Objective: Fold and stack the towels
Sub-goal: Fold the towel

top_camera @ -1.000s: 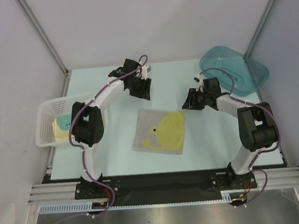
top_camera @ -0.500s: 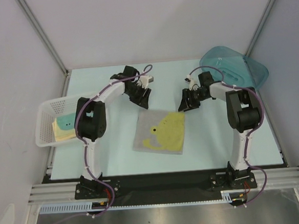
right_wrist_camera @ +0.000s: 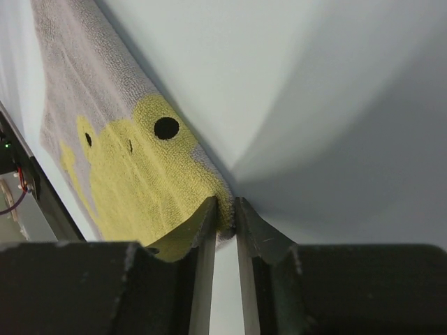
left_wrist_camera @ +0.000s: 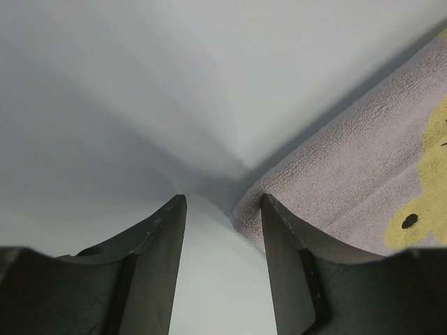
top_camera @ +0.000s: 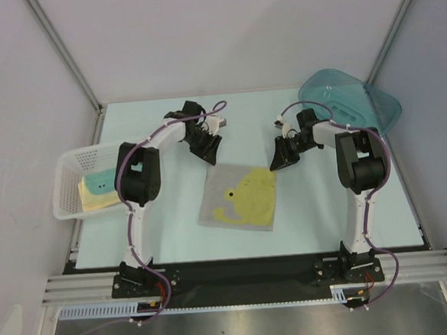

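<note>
Tabletop [top_camera: 318,207]: pale blue-green, carrying everything; both arms reach up the frame from the bottom edge.
Tub [top_camera: 349,101]: teal and translucent, upper right of the overhead view, well apart from the action.
Basket [top_camera: 64,186]: white mesh, at the left edge of the frame.
Spread towel [top_camera: 237,197]: beige-grey with a yellow chick patch, lying flat and open at centre frame, no fold in it yet.
Basket towels [top_camera: 96,188]: pale yellow and teal, sitting inside the basket.
Right tool [right_wrist_camera: 225,209]: down on the spread towel's upper-right corner. Fingers are drawn almost together, and the yellow corner looks nipped between the tips.
Left tool [left_wrist_camera: 223,209]: down at the upper-left corner. Fingers stand wide apart with nothing held, and the grey corner lies just beside the right-hand finger, edging into the gap.
Step in hand: by my read, taking both far corners for the first fold. One is caught, one is to go.
Next move: the left tool needs to close squarely on its corner. Then both should lift together and carry that edge evenly toward the bottom of the frame, so the fold lands square.
</note>
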{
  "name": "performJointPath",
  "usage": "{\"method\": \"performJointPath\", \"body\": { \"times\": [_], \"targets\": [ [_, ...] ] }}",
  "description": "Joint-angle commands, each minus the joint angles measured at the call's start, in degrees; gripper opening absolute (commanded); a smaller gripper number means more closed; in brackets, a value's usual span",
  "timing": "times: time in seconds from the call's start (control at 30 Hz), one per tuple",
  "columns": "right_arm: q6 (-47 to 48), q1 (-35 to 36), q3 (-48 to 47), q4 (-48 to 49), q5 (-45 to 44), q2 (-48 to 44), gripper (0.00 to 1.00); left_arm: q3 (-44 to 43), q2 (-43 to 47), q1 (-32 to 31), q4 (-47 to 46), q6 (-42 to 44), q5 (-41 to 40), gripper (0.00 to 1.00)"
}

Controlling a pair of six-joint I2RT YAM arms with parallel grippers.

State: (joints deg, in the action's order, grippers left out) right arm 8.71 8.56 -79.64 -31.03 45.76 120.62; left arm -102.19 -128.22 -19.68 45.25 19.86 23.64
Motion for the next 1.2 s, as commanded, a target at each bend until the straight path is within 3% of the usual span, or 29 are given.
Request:
{"method": "performJointPath", "body": {
  "times": [0.0,0.2,0.3,0.4,0.73,0.9,1.17],
  "targets": [
    [1.3,-0.3,-1.7,-0.7,-0.4,1.6,0.22,-3.7,-1.2,0.4,0.3,2.8,-0.3,0.52],
    [2.6,-0.3,-1.8,-1.5,-1.3,2.2,0.20,-3.5,-2.2,0.4,0.5,3.4,0.3,0.49],
    [2.6,-0.4,-1.8,-1.3,-1.1,2.2,0.19,-3.1,-2.2,0.4,0.2,4.0,1.4,0.39],
    [2.6,-0.5,-2.1,-1.1,-0.8,2.1,0.19,-3.0,-2.2,0.4,2.1,4.5,2.1,0.36],
    [3.7,-0.9,-2.8,-2.7,-0.1,2.6,0.22,-3.7,-0.6,0.4,5.5,5.0,2.1,0.43],
    [3.6,-1.2,-2.0,-2.6,-0.1,2.1,0.23,-4.3,0.3,0.4,3.6,3.6,1.1,0.52],
    [3.7,-1.7,-1.2,-3.0,-0.4,0.9,0.24,-6.0,1.2,0.4,4.9,3.6,3.8,0.54]
  ]
}}
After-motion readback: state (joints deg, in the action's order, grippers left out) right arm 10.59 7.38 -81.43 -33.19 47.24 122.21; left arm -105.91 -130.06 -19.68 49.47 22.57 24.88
